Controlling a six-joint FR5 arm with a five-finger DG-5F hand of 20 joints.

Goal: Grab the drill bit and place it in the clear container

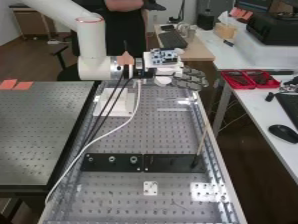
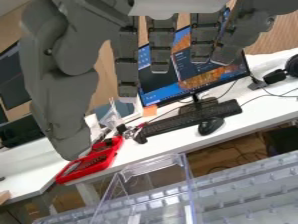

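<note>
Your dark grey, jointed hand (image 1: 191,79) is wide, near the clear, boxy plastic container (image 2: 190,192). The wrist view crops that container.

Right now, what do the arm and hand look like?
Arm: white, rounded tubular links, thin red ring at one joint. Hand: dark grey, blocky segmented fingers, bulkier thumb. Near the wrist: blue circuit board on a white mount, black cables, white cable.
</note>
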